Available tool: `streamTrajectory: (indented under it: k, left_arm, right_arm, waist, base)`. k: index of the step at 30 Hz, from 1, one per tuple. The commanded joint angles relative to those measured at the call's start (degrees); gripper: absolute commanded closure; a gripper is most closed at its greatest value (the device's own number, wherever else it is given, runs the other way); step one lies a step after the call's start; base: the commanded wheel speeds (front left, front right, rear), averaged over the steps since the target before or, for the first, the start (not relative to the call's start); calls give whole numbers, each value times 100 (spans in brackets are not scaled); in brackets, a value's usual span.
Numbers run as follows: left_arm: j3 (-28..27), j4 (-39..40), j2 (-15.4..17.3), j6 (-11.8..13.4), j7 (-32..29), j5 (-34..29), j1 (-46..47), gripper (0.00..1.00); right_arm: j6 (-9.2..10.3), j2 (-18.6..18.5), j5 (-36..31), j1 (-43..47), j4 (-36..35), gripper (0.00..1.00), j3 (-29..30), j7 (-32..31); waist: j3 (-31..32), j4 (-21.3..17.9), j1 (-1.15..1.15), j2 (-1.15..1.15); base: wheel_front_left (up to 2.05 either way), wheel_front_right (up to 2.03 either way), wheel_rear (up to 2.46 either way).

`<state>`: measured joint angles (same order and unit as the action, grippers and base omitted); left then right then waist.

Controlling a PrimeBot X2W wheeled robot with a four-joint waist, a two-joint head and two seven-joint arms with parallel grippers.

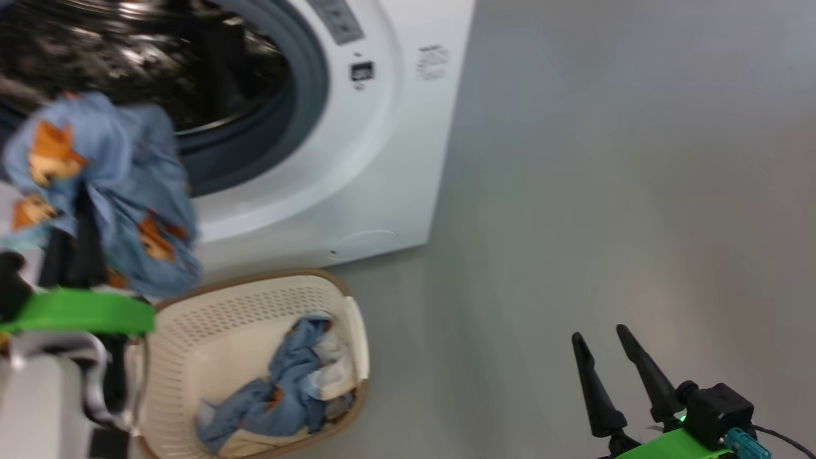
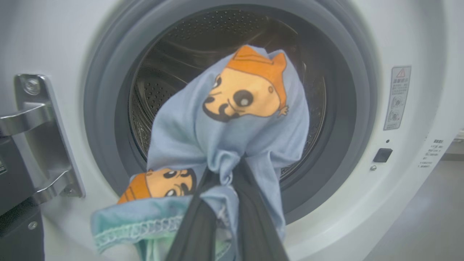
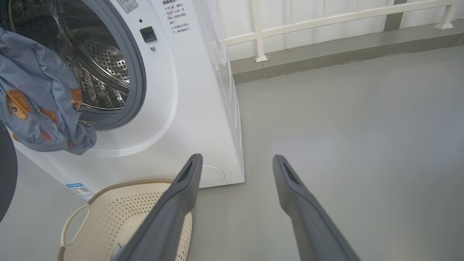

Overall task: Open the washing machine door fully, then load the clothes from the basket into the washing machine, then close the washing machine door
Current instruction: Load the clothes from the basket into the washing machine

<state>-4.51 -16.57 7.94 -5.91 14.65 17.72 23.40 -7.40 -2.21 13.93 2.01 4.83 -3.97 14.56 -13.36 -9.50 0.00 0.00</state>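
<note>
Grey floor (image 1: 574,191), washing machine (image 1: 357,191) upper left. Left gripper (image 2: 232,166) pinched on clothes (image 2: 224,119), dangling before drum (image 2: 174,72) mouth; more in basket (image 1: 210,331), lower left. Right gripper (image 3: 236,156) spread, empty. Fabric light, limp: grab bunched fold.

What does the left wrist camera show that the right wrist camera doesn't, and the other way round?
Left wrist camera: the metal door hinge and the left tool pinched shut on a blue cartoon-print garment, seen close up. Right wrist camera: the cream basket, a white railing and the right tool, open above the grey floor. Both: the white washing machine, its steel drum and that blue garment hanging before the opening.
</note>
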Motion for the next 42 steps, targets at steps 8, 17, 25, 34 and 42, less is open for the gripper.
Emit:
streamTrajectory:
  k: [8,17,25,34,42]
  left_arm:
    - [-440,-656,919,-93,35,-265,1329,100]
    - [-589,-1318,1408,-54,35,-354,2272,100]
    - [-404,-1945,1699,-70,35,-509,3114,100]
    - [-295,-2589,2248,-122,-92,-404,4171,100]
    - [-160,-2862,2467,-153,-162,12,5104,100]
  right_arm:
    - [-9,-66,383,-230,-218,0,-489,44]
    - [-9,-66,541,-295,-319,0,-730,44]
    - [-9,-66,678,-398,-319,0,-1033,44]
    - [-9,-66,726,-177,-295,0,-1235,44]
    - [-9,-66,645,-80,-403,0,-1292,44]
  waist:
    - [-1261,-1306,0,0]
    - [-1748,-1542,0,0]
    - [-1977,-1710,0,0]
    - [-2206,-1928,0,0]
    - [-2560,-2006,0,0]
  base:
    - [0,0,0]
    - [0,0,0]
    - [0,0,0]
    - [0,0,0]
    - [0,0,0]
